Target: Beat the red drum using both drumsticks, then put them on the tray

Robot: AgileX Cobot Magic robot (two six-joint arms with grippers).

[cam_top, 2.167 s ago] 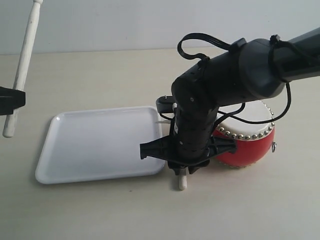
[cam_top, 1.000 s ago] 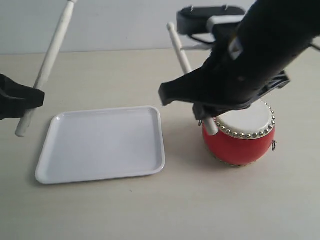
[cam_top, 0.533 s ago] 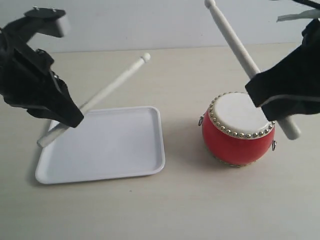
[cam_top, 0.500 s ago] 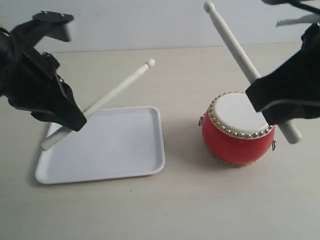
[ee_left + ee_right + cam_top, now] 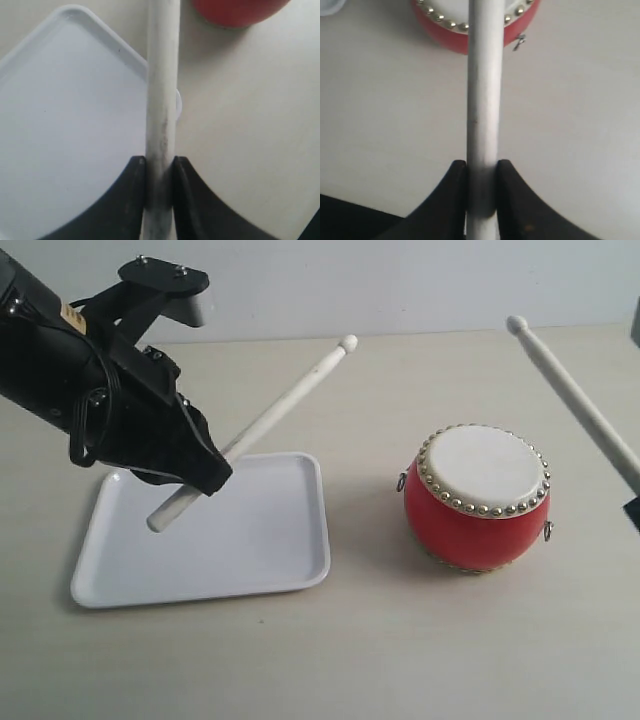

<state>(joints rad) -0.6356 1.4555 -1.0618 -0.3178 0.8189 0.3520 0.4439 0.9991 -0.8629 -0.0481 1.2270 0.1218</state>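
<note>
A pale worktop (image 5: pixel 350 660) is carrying a white tray (image 5: pixel 200 595) on the left and a red drum (image 5: pixel 478 505) on the right. The two are standing apart, with bare surface between them. The drum is sitting upright, its cream skin facing up inside a ring of brass studs. The black left claw (image 5: pixel 205 472) is reaching in above the tray's left part and is pinching the left stick (image 5: pixel 285 405) near its butt end. That stick is slanting in the air: its butt is hanging low over the tray, and its rounded tip is pointing up and toward the drum, past the tray's far right corner, touching nothing. In the left wrist view the two dark fingers (image 5: pixel 127 200) are pressing on either side of the stick's shaft, with the tray and a sliver of the drum below. At the right edge of the exterior view the right stick (image 5: pixel 580 405) is slanting too, with its tip raised above and beyond the drum, clear of the skin. The right claw (image 5: pixel 482 185) is almost out of that view, but the right wrist view is showing its fingers (image 5: pixel 512 200) clamping the shaft, with the drum lying beyond.
</note>
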